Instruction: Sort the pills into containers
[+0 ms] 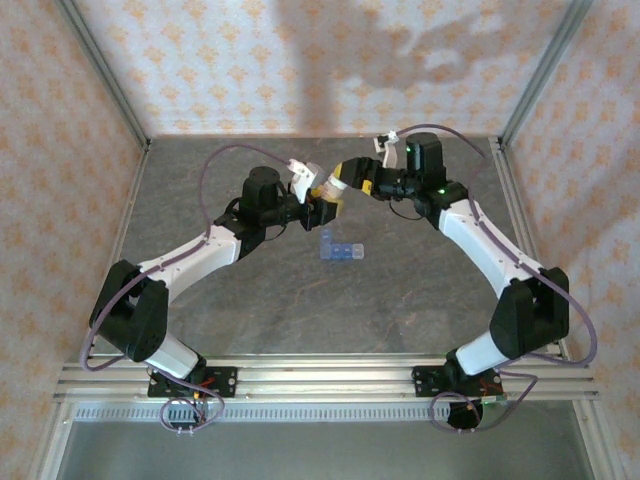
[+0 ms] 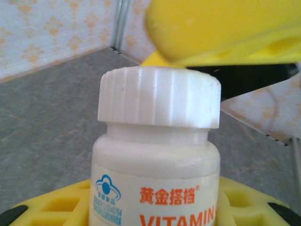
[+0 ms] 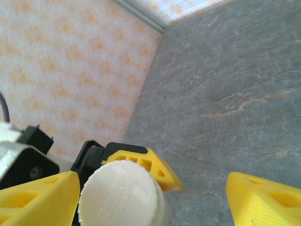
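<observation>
Table is grey stone-look, with both arms reaching in to meet over its far middle. Left gripper is clamped on the body of a white vitamin bottle held above the table; right gripper is spread wide around the ribbed cap, one yellow finger against it, the other well apart. Blue pill organizer lies flat on the table, just nearer the bases than both grippers, touching neither.

bottle — white, orange lettering | containers — translucent blue | table grey-veined | walls orange-patterned
</observation>
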